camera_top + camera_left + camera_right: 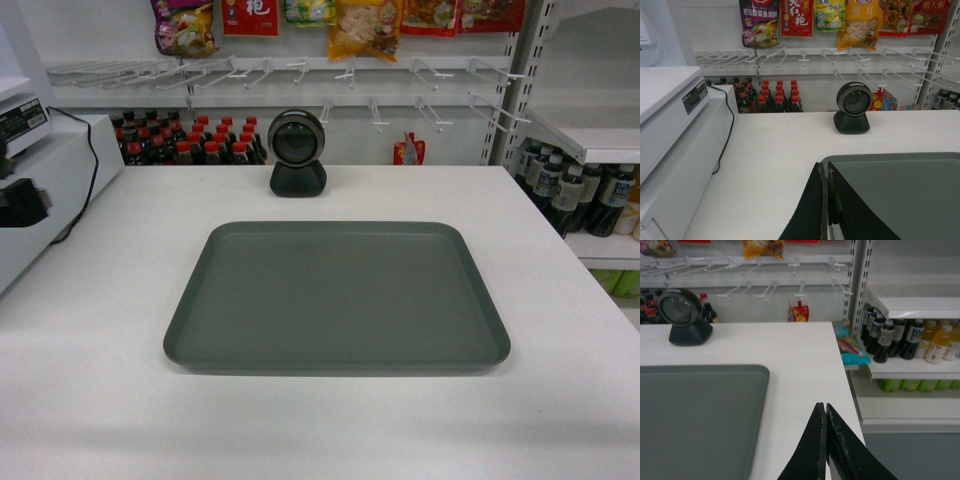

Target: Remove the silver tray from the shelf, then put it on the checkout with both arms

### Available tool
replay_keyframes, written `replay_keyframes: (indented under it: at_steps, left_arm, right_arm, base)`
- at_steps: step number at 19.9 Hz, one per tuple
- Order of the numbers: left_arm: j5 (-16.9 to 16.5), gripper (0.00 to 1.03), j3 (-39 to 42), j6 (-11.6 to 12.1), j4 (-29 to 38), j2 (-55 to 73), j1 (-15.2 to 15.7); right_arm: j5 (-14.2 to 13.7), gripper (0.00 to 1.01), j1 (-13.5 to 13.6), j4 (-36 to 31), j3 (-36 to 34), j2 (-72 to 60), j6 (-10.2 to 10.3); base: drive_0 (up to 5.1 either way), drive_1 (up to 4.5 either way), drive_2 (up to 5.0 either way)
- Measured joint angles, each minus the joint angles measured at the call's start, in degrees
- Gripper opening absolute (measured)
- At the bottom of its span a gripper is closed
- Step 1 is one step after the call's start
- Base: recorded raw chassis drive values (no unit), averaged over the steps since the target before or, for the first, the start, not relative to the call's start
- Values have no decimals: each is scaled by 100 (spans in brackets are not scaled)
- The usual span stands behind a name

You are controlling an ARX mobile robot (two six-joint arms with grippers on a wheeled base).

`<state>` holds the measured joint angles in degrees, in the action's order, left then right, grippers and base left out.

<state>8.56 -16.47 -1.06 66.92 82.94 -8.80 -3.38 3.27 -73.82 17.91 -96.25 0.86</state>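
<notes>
just right of the left gripper fingers, the silver tray is lying flat on the checkout, its far left corner by the fingertips. left of the right gripper fingers, the tray's edge is sitting apart. both pairs are pressing together, grasping nothing.

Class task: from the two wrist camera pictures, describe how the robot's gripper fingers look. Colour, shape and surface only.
Both the left gripper and the right gripper show two black fingers each: thin, flat blades that are wide at the bottom and taper to a narrow tip. Their inner edges look scuffed, with pale specks. No cables or markings show on them, and the arms themselves are outside both pictures.
</notes>
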Motion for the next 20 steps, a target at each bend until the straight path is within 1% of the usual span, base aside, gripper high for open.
replay_keyframes:
  at_steps: [1, 2, 3, 4, 6, 7, 8, 9, 11, 14, 20]
  left_arm:
    - [-79, 2, 210, 7, -94, -273, 85]
    - [-133, 1, 409, 7, -221, -481, 168]
    - [-197, 1, 632, 7, -376, -769, 258]
    - [-251, 1, 780, 7, -505, -1117, 330]
    - [-400, 1, 1001, 7, -815, -1709, 402]
    - [-525, 1, 1130, 7, -1051, -2009, 540]
    - [-785, 1, 1239, 7, -1257, -2299, 815]
    - [-776, 1, 1305, 7, -1453, -2599, 903]
    - [-846, 1, 1416, 7, -1934, -3217, 879]
    - [-846, 1, 1530, 7, -2601, -4006, 879]
    - [-846, 1, 1589, 7, -3058, -4527, 879]
  right_arm:
    - [48, 3, -35, 59, -289, 210, -11]
    - [297, 3, -243, 61, -494, 509, -33]
    - [295, 3, -345, 17, -658, 931, -39]
    - [310, 3, -328, 85, -828, 1340, -44]
    - [339, 3, -328, 494, -1141, 1912, -46]
    - [337, 3, -328, 732, -1272, 2277, -46]
    - [339, 3, -328, 1145, -1316, 2684, -48]
    - [337, 3, -328, 1663, -1342, 3222, -48]
    - [339, 3, -328, 2194, -1438, 4079, -48]
    - [339, 3, -328, 2900, -1646, 4872, -48]
    - [339, 3, -328, 3338, -1683, 5429, -48]
  base:
    - [0, 0, 0]
    - [0, 0, 0]
    - [0, 0, 0]
    - [0, 0, 0]
    - [0, 0, 0]
    - [0, 0, 0]
    - [0, 0, 0]
    - [0, 0, 0]
    - [0, 0, 0]
    - [0, 0, 0]
    - [0, 0, 0]
